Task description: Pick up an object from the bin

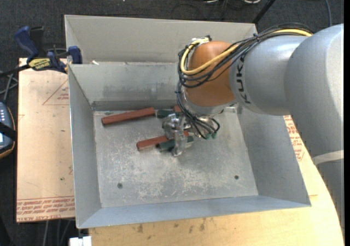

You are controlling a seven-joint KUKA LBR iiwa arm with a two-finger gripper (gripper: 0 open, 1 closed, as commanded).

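Camera view is showing a short red-brown stick (150, 143) lying flat on the bin's floor near the middle, its right end carrying a dark green piece (164, 146). It is looking rigid, light and smooth-sided, so it is probably going to slide rather than bend under pressure. The narrow shaft, taken across its width close to the green end, is appearing the soundest place to grip. The pincer (176, 142) is standing low at that right end, close against the green piece; contact is not being confirmed. Its opening is hidden beneath the wrist hardware and cannot be told. A longer red-brown stick (128, 116) is lying apart, nearer the back wall of the grey bin (82, 146).
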